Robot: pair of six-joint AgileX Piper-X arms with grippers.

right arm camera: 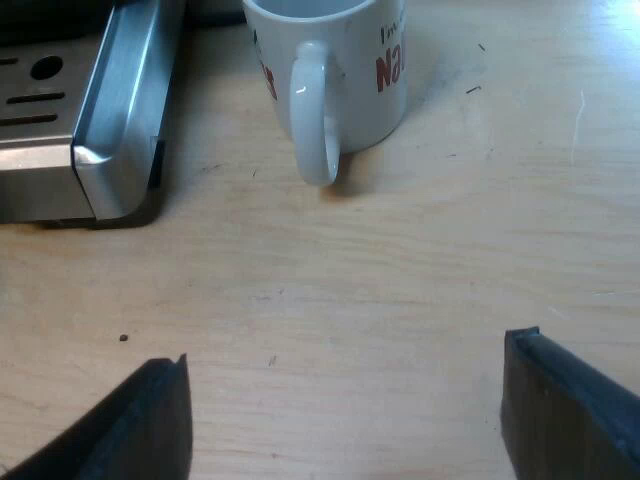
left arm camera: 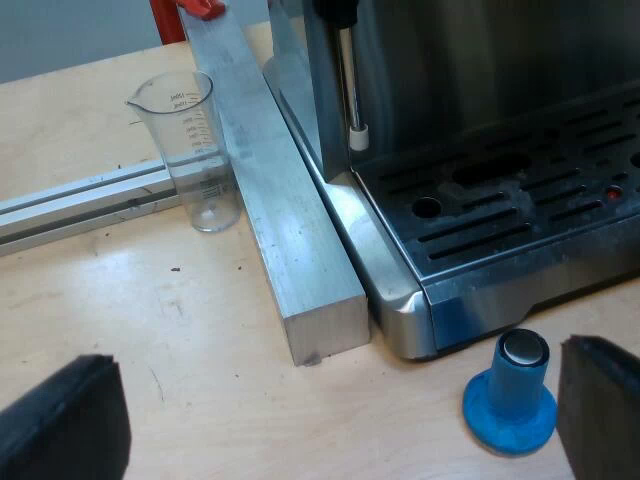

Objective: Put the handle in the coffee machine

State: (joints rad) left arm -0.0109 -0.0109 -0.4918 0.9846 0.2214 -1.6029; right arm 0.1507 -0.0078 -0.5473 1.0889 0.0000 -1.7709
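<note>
We find the left gripper (left arm camera: 330, 415) with fingers spread wide and holding nothing, above the wooden table (left arm camera: 200, 330). The blue tamper (left arm camera: 510, 395) stands upright just beside one finger, near the corner of the espresso machine (left arm camera: 480, 90). A metal bar (left arm camera: 280, 220) lies along the machine's side, with the measuring glass (left arm camera: 195, 150) just beyond it. A red part (left arm camera: 203, 8) at the bar's far end cannot be identified. The right gripper (right arm camera: 350, 415) is likewise spread and empty over the table, facing the mug (right arm camera: 330, 70), which stands near the machine's base.
</note>
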